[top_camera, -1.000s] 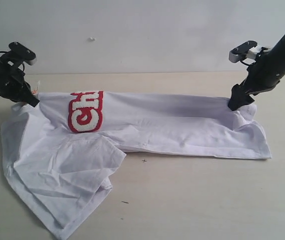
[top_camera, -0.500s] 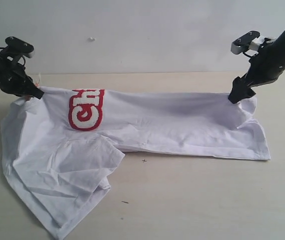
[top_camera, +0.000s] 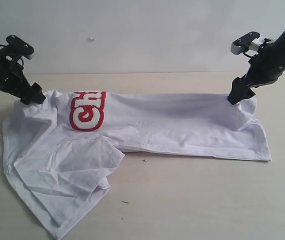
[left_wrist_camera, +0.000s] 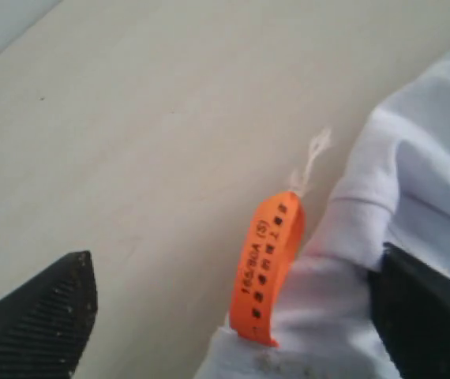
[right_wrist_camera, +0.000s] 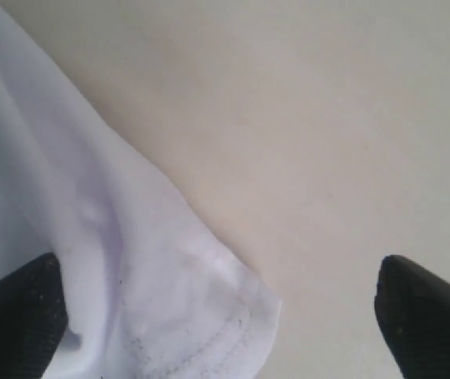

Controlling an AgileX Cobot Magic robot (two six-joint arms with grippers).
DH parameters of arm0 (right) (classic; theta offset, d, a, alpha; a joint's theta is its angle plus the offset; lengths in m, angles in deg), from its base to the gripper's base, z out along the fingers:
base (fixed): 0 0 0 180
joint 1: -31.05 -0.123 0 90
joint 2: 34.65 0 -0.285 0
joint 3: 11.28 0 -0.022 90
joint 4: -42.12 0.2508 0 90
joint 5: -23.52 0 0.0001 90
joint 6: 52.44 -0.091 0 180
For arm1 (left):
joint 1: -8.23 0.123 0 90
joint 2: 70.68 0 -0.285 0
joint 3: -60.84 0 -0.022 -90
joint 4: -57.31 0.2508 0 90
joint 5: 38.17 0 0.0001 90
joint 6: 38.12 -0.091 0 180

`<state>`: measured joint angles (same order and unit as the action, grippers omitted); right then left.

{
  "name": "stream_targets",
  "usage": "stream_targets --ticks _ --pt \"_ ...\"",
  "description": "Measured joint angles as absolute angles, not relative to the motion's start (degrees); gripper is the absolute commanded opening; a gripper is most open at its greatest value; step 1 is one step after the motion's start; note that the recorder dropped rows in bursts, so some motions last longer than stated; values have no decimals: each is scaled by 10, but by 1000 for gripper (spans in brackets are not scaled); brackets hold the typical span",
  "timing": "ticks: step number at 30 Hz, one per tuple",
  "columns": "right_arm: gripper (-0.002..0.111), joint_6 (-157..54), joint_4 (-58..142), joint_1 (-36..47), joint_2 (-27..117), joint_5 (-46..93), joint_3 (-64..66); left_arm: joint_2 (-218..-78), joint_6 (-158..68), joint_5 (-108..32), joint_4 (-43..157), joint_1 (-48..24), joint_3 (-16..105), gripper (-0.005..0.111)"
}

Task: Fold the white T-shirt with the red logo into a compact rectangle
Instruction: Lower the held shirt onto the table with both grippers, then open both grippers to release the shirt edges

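The white T-shirt (top_camera: 172, 125) lies in a long folded band across the table, with a loose flap spread to the front left. Part of the red logo (top_camera: 86, 111) shows near its left end. My left gripper (top_camera: 32, 95) stands open at the shirt's left end. In the left wrist view the orange neck tag (left_wrist_camera: 268, 264) and the ribbed collar (left_wrist_camera: 359, 229) lie between the spread fingers (left_wrist_camera: 43, 316). My right gripper (top_camera: 236, 96) is open at the right end. A hem corner (right_wrist_camera: 201, 316) sits loose between its fingers (right_wrist_camera: 426, 316).
The beige table (top_camera: 207, 200) runs bare in front of and behind the shirt. A pale wall (top_camera: 142, 35) rises at the back. The wrinkled flap (top_camera: 62, 190) reaches close to the front left edge of the view. A small dark mark (top_camera: 144, 160) lies on the table.
My left gripper rose a little, then opened and let go of the collar end, which has settled on the table. My right gripper lifted slightly and stays open.
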<state>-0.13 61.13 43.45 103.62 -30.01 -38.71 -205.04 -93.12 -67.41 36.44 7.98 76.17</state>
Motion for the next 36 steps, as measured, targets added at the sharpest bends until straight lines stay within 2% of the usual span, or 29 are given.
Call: stream_targets --ticks 13,15,17,18,20,21,24,36 --pt "99 -1 632 434 1036 -309 -387 -2008 -932 -662 364 110 780 89" --pt "86 12 662 434 1035 -315 -387 -2012 -932 -662 364 110 780 89" --pt "77 44 701 434 1029 -323 -387 -2018 -932 -661 364 110 780 89" --pt "78 52 713 434 1024 -322 -387 -2020 -932 -661 364 110 780 89" --pt "87 38 693 434 1020 -302 -387 -2021 -932 -661 364 110 780 89" --pt "95 19 677 434 1020 -292 -387 -2021 -932 -661 364 110 780 89" --pt "104 -25 621 434 1020 -278 -387 -2021 -934 -661 364 110 780 89" --pt "105 -41 635 434 1020 -272 -387 -2021 -934 -664 348 110 780 89"
